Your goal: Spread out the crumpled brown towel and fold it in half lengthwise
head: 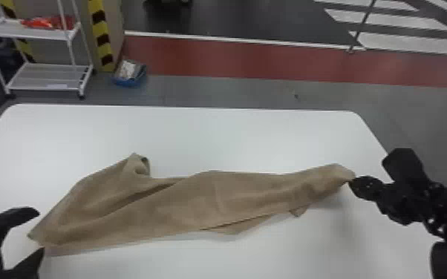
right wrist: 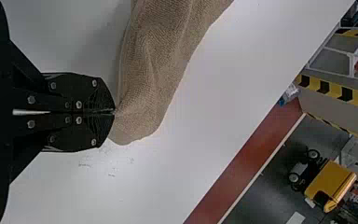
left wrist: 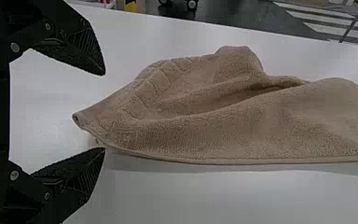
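Note:
The brown towel (head: 196,200) stretches across the white table in a long, wrinkled strip, with a raised fold near its left end. At the towel's left corner, my left gripper (head: 37,232) stands open with a gap between its fingers and the cloth. In the left wrist view the left gripper (left wrist: 105,112) is apart, and the towel (left wrist: 242,116) has its corner level with the fingertips. My right gripper (head: 352,181) is shut on the towel's right end. In the right wrist view the right gripper (right wrist: 114,112) pinches the edge of the towel (right wrist: 154,70).
The white table (head: 234,141) extends beyond the towel on its far side and near side. On the floor behind stand a white shelf rack (head: 44,78) and a blue bin (head: 130,79), both away from the arms.

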